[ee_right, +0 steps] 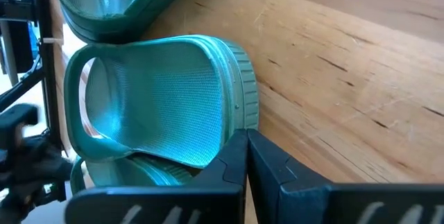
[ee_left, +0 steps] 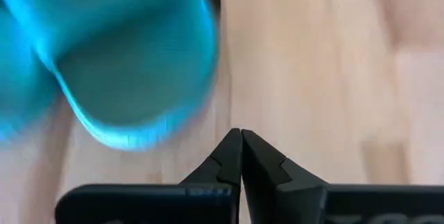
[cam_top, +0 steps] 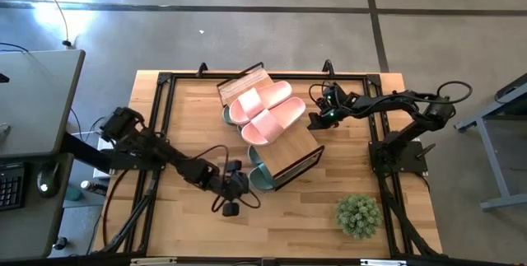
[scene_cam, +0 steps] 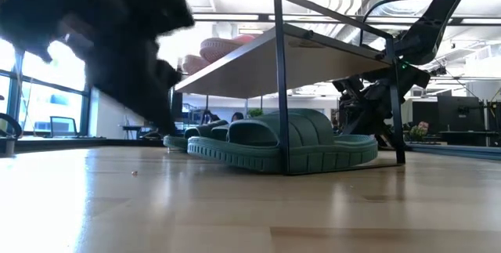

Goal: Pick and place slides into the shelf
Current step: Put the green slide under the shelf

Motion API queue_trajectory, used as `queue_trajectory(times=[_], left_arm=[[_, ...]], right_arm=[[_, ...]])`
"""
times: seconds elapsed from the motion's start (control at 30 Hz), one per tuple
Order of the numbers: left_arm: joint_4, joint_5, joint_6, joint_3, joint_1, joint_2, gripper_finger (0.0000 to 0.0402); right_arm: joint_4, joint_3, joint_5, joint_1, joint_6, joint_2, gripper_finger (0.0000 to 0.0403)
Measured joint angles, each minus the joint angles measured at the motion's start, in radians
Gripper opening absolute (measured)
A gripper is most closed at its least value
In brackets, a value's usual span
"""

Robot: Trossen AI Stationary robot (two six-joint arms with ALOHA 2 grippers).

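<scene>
The shelf [cam_top: 284, 147] stands slantwise in the middle of the table, with two pale pink slides [cam_top: 265, 111] lying on its plank top. Green slides [scene_cam: 290, 139] rest on the table under it; one sticks out at the shelf's near end [cam_top: 263, 177], another at its far left [cam_top: 228, 116]. My left gripper [ee_left: 241, 137] is shut just short of the near green slide's rounded end [ee_left: 132, 64], touching nothing. My right gripper [ee_right: 246, 139] is shut at the shelf's right side, right at the rim of a green slide [ee_right: 166, 99] under the plank. My right gripper's shut fingertips stand slanting down against the outer rim [ee_right: 239, 116] of the green slide, which lies flat on the table under the shelf. Whether they touch the rim or stop just short of it, I cannot tell.
A small green potted plant [cam_top: 358, 214] stands at the table's near right. The black frame rails [cam_top: 160, 118] run along the table's edges. Bare wood lies near the front, between the left gripper and the plant.
</scene>
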Motion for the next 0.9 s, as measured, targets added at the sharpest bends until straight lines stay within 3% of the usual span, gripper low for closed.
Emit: queue_trajectory(times=[0.1,0.23,0.9], left_arm=[[-0.028,0.021,-0.053,-0.003,0.002,0.024,0.0000],[0.011,-0.041,-0.103,-0.002,0.005,0.044,0.0000],[0.083,-0.022,-0.066,-0.002,0.088,0.045,0.0000]], right_arm=[[0.000,0.000,0.000,0.000,-0.001,0.000,0.0000],[0.000,0.000,0.000,0.000,-0.004,0.000,0.0000],[-0.002,0.000,0.004,-0.001,-0.005,0.000,0.0000]])
